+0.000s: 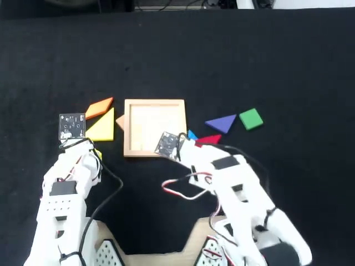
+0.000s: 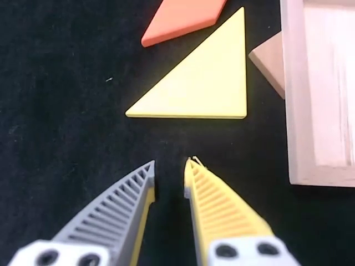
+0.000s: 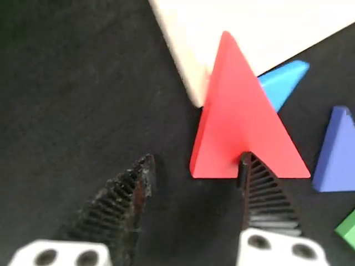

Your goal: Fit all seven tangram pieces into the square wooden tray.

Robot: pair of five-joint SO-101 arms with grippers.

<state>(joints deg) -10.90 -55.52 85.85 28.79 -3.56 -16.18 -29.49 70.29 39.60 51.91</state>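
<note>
Zero of seven placed: tray [image 1: 127, 128] empty, everything loose on the counter [image 1: 222, 66]; my left fingers [image 2: 219, 205] slightly parted on nothing, right fingers [image 3: 119, 208] spread wide at the red triangle [image 3: 238, 127].

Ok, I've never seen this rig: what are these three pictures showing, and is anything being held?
A white left arm and right arm stand at a black table. The high view looks down from a fixed camera; each wrist view rides on one arm. The square wooden tray sits centre. By the left arm lie an orange parallelogram, a yellow triangle and a tan triangle; by the right arm, a red triangle, light-blue triangle, dark-blue triangle and green square. The left gripper and right gripper are open, holding nothing.
</note>
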